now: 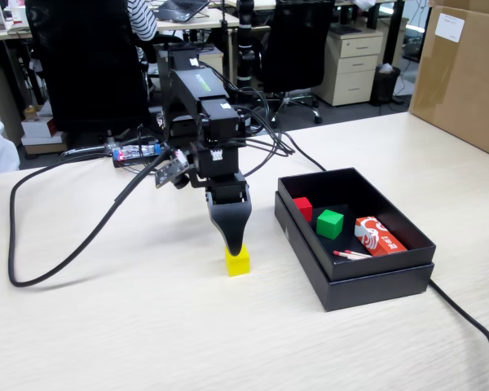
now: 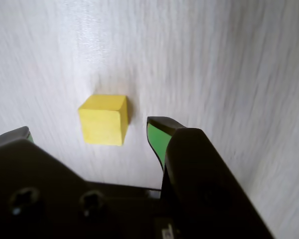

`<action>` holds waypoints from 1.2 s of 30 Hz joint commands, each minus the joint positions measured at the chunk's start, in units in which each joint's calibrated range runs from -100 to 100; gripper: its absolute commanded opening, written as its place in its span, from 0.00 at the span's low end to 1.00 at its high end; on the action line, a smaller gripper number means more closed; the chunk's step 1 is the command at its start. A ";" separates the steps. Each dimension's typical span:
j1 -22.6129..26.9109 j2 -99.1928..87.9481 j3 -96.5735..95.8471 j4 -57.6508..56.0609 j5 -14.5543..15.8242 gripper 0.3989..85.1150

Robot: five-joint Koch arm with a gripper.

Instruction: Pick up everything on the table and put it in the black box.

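In the fixed view my gripper (image 1: 236, 244) hangs just above the yellow cube (image 1: 237, 262), which sits on the counter (image 1: 106, 326) at about nine o'clock from the black box (image 1: 354, 281). The red cube (image 1: 302, 208) and green cube (image 1: 330, 223) already lie inside, beside a red-and-white packet (image 1: 379, 236) whose print I cannot read, and thin sticks (image 1: 352, 255). So I judge two done, one left.

In the wrist view my gripper (image 2: 89, 132) is spread wide, the yellow cube (image 2: 103, 119) between its green-lined tips, touching neither
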 commanded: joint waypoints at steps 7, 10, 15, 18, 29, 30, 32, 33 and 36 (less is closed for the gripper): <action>-0.10 5.51 6.94 -0.24 -0.24 0.53; -0.15 7.69 7.58 -0.24 -0.24 0.49; -0.05 10.21 9.12 -0.24 -0.24 0.41; 0.05 11.13 10.21 -0.24 -0.15 0.31; 1.03 -9.18 5.04 -0.33 0.54 0.01; 1.76 -13.54 4.68 -1.02 0.59 0.01; 3.03 -18.82 4.77 -1.71 0.73 0.01; 4.79 -24.56 5.31 -1.79 1.03 0.01; 8.11 -29.72 7.40 -1.79 1.86 0.01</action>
